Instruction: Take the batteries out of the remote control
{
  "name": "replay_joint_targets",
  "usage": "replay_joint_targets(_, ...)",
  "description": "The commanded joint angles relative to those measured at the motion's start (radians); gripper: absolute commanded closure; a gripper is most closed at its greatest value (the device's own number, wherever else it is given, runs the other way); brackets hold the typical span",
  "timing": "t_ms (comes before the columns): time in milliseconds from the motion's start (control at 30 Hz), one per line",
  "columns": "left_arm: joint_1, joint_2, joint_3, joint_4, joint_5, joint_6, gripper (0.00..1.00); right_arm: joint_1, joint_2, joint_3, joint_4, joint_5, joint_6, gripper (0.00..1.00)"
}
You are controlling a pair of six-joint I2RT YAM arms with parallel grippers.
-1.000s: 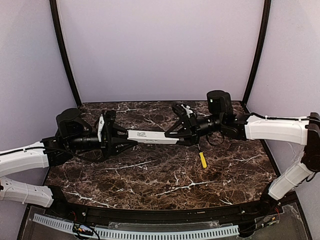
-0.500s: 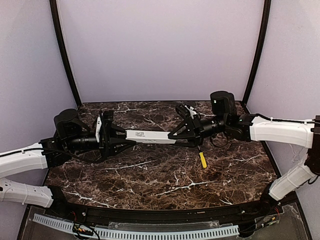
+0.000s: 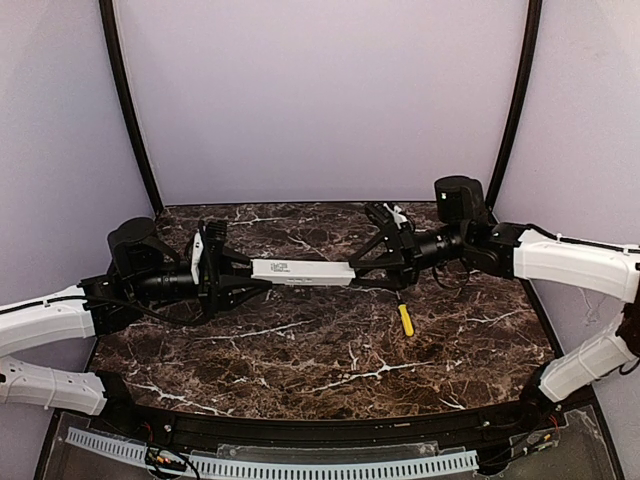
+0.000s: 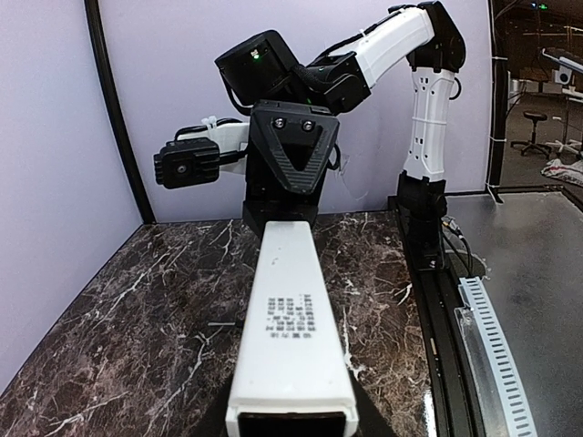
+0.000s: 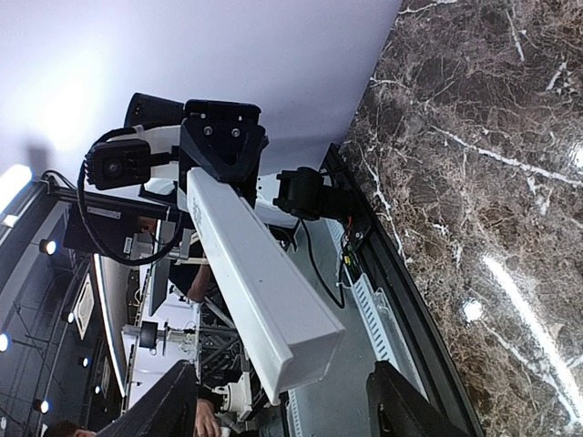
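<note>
The remote control point(image 3: 300, 272) is a slim white bar held level above the marble table, printed face up. My left gripper point(image 3: 238, 272) is shut on its left end; in the left wrist view the remote control point(image 4: 290, 328) runs away from the camera toward the right arm. My right gripper point(image 3: 364, 273) stands open just off the bar's right end. In the right wrist view its dark fingers point(image 5: 173, 401) sit wide on either side of the remote control point(image 5: 264, 282) without touching it. The batteries are hidden.
A yellow-handled screwdriver point(image 3: 405, 319) lies on the dark marble table point(image 3: 300, 350), right of centre and below the right gripper. Black frame posts stand at the back corners, and a cable tray point(image 3: 300, 465) runs along the near edge.
My right gripper has let go of the remote's right end, opened wider and drawn back to the right. The left gripper keeps the remote in the same place.
</note>
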Motion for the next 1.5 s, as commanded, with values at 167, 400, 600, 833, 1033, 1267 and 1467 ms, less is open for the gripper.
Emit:
replay_joint_targets(167, -0.004, -0.005, 0.000, 0.009, -0.004, 0.020, 1.00, -0.012, -0.016, 0.027, -0.032, -0.021, -0.031, 0.43)
replay_joint_targets(400, -0.004, 0.003, 0.001, 0.001, -0.008, 0.026, 0.99, -0.012, 0.009, 0.049, -0.039, -0.034, -0.038, 0.54)
replay_joint_targets(600, -0.004, 0.008, 0.003, -0.006, -0.011, 0.029, 1.00, -0.012, 0.026, 0.062, -0.042, -0.039, -0.039, 0.59)
replay_joint_targets(833, -0.004, 0.014, 0.004, -0.011, -0.007, 0.032, 1.00, -0.012, 0.032, 0.065, -0.044, -0.040, -0.041, 0.67)
replay_joint_targets(1033, -0.004, 0.023, 0.008, -0.019, -0.004, 0.032, 1.00, -0.012, 0.028, 0.055, -0.044, -0.034, -0.041, 0.77)
replay_joint_targets(1267, -0.007, 0.025, 0.012, -0.028, -0.004, 0.039, 1.00, -0.012, 0.027, 0.055, -0.045, -0.027, -0.043, 0.83)
replay_joint_targets(1467, -0.009, 0.026, 0.013, -0.038, -0.009, 0.046, 1.00, -0.012, 0.032, 0.052, -0.045, -0.020, -0.049, 0.87)
